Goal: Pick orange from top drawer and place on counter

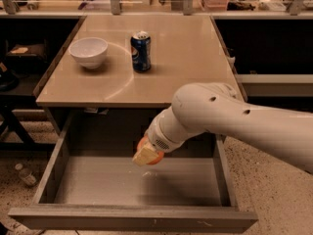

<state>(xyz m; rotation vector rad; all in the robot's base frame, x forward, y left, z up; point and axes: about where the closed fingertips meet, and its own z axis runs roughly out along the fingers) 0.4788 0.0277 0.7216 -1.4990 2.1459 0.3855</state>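
Over the top drawer [98, 182], pincer [146, 154] clasps orange [157, 157]; can [141, 52], bowl [88, 52] beyond.

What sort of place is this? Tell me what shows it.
Likely a robotics lab: cluttered benches behind, a counter with bowl and can, and the robot's hand holding an orange above the open drawer.

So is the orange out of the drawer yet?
Lifted, but not out. The gripper holds the orange clear of the top drawer floor, a faint shadow beneath it, below the counter edge.
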